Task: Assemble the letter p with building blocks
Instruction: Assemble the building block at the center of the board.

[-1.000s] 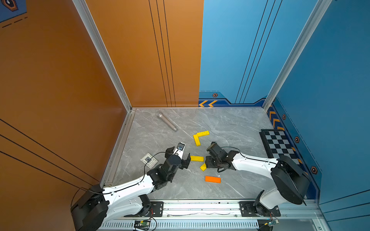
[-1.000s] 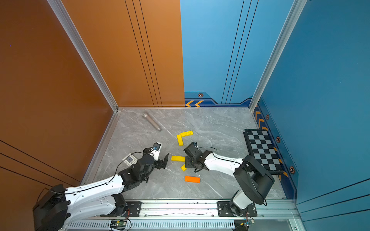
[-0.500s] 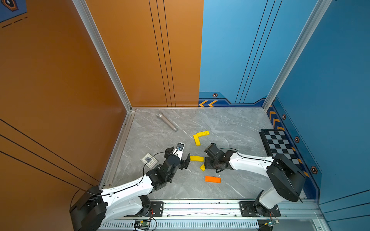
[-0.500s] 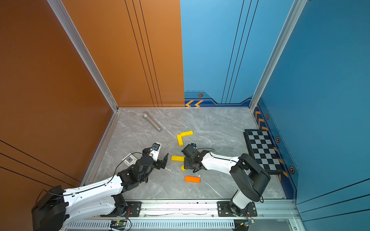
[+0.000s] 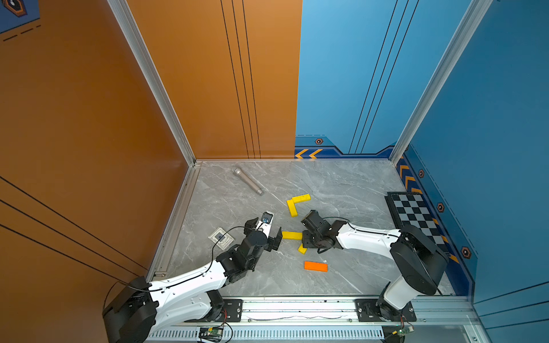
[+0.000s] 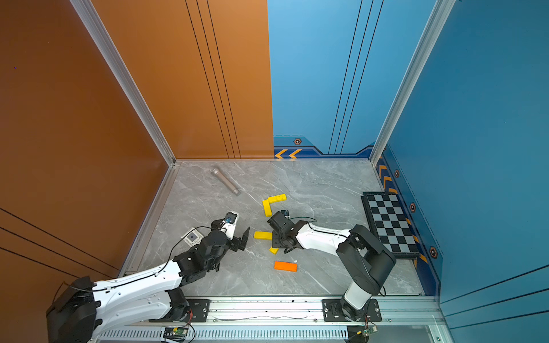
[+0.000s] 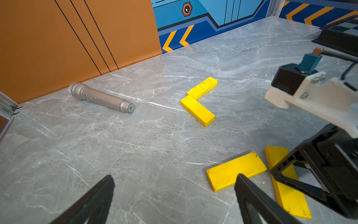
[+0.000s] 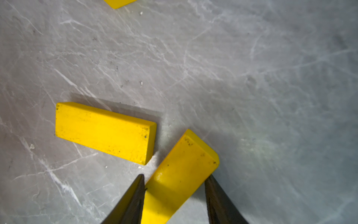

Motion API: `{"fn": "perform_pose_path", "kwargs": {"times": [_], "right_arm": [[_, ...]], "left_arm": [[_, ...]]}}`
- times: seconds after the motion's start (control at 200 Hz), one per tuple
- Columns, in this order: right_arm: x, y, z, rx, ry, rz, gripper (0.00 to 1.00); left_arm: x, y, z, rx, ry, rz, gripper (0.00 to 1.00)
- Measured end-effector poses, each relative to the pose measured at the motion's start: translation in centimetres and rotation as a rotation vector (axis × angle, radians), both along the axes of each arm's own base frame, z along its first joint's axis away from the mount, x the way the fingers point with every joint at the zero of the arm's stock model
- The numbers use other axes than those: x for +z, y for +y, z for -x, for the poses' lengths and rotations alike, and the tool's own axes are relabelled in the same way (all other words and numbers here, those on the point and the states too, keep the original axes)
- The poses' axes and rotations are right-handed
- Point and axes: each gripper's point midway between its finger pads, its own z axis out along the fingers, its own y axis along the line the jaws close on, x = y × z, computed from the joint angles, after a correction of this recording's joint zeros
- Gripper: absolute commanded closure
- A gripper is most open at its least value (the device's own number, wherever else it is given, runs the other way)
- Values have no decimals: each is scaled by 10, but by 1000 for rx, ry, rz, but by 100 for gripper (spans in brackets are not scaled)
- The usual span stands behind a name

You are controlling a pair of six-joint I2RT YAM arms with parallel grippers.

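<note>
Progress stands under halfway, by my judgement: two yellow blocks (image 5: 292,208) already meet in an L, one corner of the loop, toward the back of the grey marble table (image 5: 341,190). The third yellow block (image 5: 292,235) lies flat and loose nearer the front. Just beside it is the fourth yellow block (image 8: 184,166), their near corners almost touching. The right claw (image 8: 175,175) straddles that fourth block, narrowed so that both fingertips stand at its long sides; whether they already pinch it I cannot tell. The left claw (image 7: 174,177) hangs wide and empty, well above the table beside the third block. The orange block (image 5: 315,266), meant for the stem, lies alone nearer the front edge, well apart from the L. Left to do, it seems: bring both loose yellow blocks to the L to close the square, then set the orange one below it. As for writing, the microphone (image 7: 100,99) carries a small embossed badge (image 7: 91,96) too fine to read. The tile (image 5: 221,237) and chessboard (image 5: 416,218) show no words. The walls (image 5: 208,89) bear only chevrons (image 5: 309,153) and hexagon marks (image 5: 318,141).
</note>
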Motion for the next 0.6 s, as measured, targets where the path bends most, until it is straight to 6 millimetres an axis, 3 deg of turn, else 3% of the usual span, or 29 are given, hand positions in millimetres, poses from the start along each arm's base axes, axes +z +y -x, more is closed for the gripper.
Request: {"fn": "perform_pose_path", "kwargs": {"times": [0.255, 0.385, 0.49, 0.601], "right_arm": [[-4, -16, -17, 0, 13, 53, 51], [-6, -20, -21, 15, 12, 83, 64], [-6, -22, -21, 24, 9, 101, 57], [-6, -24, -21, 33, 10, 111, 56]], "left_arm": [[-2, 0, 0, -2, 1, -10, 1], [-2, 0, 0, -3, 3, -13, 1], [-4, 0, 0, -3, 6, -16, 1], [-4, 0, 0, -3, 6, -17, 1]]}}
